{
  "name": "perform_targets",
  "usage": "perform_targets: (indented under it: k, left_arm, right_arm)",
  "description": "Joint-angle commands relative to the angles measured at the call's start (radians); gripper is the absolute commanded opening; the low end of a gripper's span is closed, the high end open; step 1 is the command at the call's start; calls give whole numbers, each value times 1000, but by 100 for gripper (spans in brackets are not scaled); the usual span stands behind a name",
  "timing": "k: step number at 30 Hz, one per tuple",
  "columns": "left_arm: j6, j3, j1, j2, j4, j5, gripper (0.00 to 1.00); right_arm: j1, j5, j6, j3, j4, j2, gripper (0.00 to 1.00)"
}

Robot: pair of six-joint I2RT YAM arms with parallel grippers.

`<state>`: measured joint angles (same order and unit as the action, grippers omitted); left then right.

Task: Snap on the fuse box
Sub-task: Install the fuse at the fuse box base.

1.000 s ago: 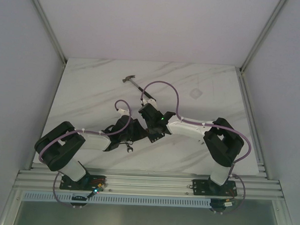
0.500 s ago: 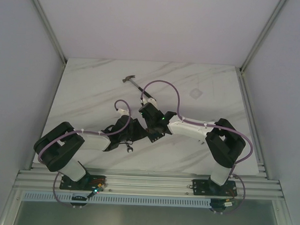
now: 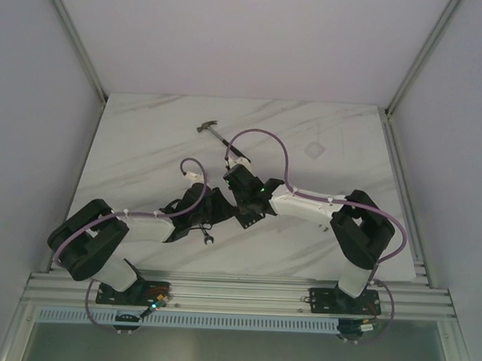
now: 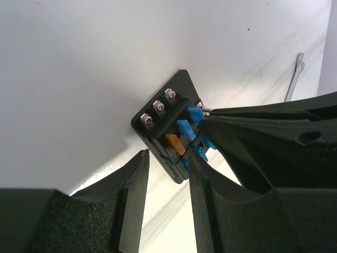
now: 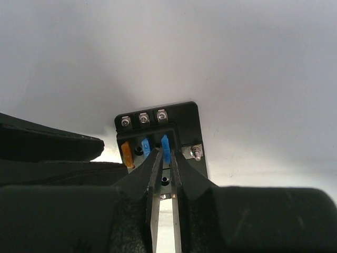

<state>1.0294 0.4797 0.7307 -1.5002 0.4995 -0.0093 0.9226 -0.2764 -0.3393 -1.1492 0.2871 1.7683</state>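
Observation:
The fuse box [image 4: 167, 122] is a small black block lying flat on the white table, with three screws along one edge and blue and orange fuses in its slots. My left gripper [image 4: 167, 158] is open, its fingertips either side of the box's near corner, the left finger apart from it. My right gripper [image 5: 167, 154] comes in over the fuse box [image 5: 185, 120] and is pinched shut on an upright blue fuse [image 5: 165, 146]. In the top view the two grippers meet at mid-table and hide part of the box.
A hammer [image 3: 219, 136] lies on the table beyond the grippers. A small wrench [image 3: 207, 238] lies just in front of them and also shows as the wrench [image 4: 294, 79] in the left wrist view. The marble table [image 3: 138, 152] has raised rails at its sides.
The right jaws have narrowed onto the blue fuse. The left jaws have widened a little, and the left arm's elbow has swung down and to the left.

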Motion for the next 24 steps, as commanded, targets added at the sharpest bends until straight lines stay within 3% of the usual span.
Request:
perform_targets:
  k: [1, 24]
  left_arm:
    - [-18, 17, -12, 10, -21, -19, 45]
    - [-37, 52, -22, -52, -29, 6, 35]
  right_arm:
    - [-2, 22, 22, -14, 17, 5, 17]
    - [1, 98, 66, -71, 80, 66, 8]
